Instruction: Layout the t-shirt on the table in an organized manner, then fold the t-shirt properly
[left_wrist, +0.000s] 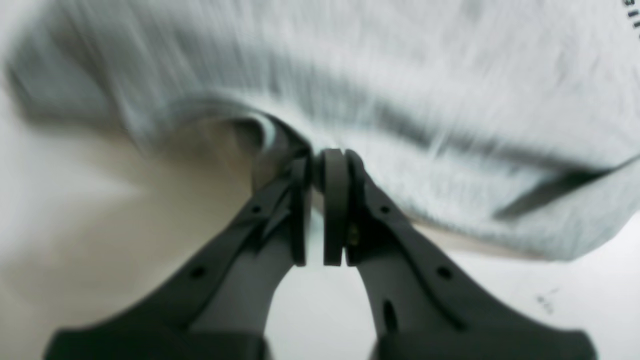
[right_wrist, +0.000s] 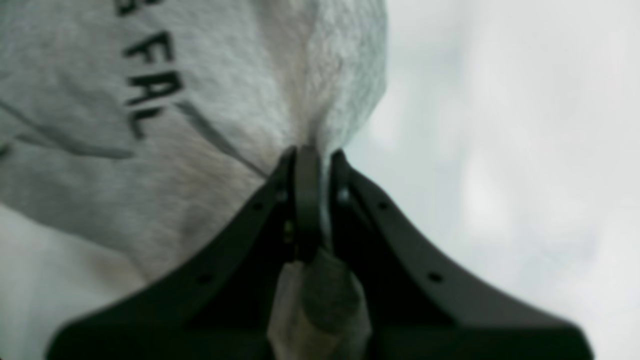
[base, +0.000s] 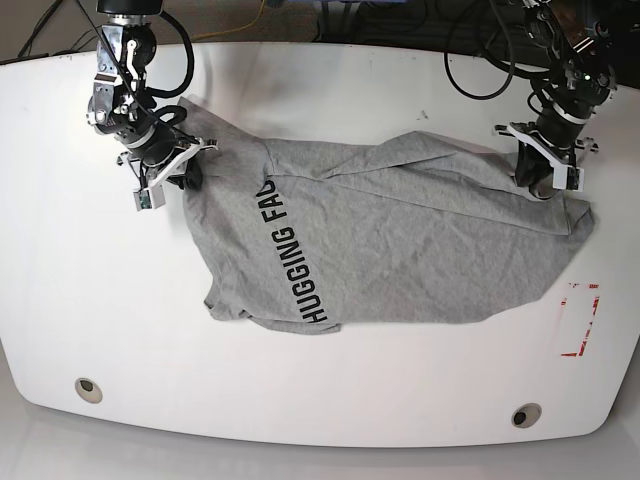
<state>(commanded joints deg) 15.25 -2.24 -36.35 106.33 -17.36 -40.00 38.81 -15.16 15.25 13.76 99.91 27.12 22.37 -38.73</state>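
Cloth could slip: at the base view's upper left the right gripper (base: 172, 172) pinches the t-shirt (base: 400, 240), which sprawls rumpled across mid-desk (base: 60, 300); at upper right the left gripper (base: 540, 178) pinches its edge. Uneven pulling would bunch it.

Black capital letters ran along the t-shirt (base: 400, 240) in the base view, left of the frame's centre, reading "HUGGING FA" from bottom to top before a fold hid the rest. In the right wrist view, the upper left of the frame showed part of the same print on the t-shirt (right_wrist: 225, 75): the letters "FAL" could be made out, with more letters cut off above. In the left wrist view, a few black marks at the upper right edge were too blurred to read.
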